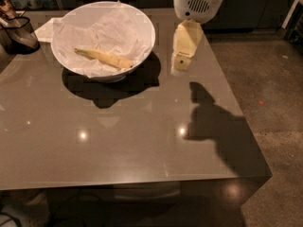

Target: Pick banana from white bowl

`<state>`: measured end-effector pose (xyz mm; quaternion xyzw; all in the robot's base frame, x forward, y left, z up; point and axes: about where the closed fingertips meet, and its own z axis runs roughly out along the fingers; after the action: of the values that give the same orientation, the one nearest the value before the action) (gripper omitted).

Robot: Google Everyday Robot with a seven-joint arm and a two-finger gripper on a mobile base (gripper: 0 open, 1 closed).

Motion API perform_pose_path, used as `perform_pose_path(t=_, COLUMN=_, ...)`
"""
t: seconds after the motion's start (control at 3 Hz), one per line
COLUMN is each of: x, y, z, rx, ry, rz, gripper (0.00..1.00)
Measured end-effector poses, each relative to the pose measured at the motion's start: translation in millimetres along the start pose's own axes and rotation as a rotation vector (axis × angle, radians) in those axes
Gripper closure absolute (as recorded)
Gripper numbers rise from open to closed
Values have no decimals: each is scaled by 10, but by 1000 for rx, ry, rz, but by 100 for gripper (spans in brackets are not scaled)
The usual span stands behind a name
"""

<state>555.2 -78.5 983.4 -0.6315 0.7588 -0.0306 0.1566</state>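
The white bowl (142,32) stands on the far left part of the grey table (132,145), lined with crumpled white paper. The pale yellow banana (105,57) lies inside it, its darker stem tip pointing left. My gripper (182,56), cream-coloured, hangs from a white wrist above the table just right of the bowl's rim, apart from the bowl and the banana. It holds nothing that I can see.
A dark glass container (18,32) stands at the far left edge of the table, to the left of the bowl. The table's right edge drops to a speckled floor (274,93). The arm's shadow falls on the table's right side.
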Motion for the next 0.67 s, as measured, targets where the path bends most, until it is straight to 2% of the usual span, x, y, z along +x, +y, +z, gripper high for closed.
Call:
perform_pose_path(t=0.33, x=-29, y=-68, z=80, rx=-22, ry=-36, rz=55, gripper=0)
perform_pose_path(t=0.67, x=-249, y=-258, z=148, rx=-40, ry=-91, rz=107, gripper=0)
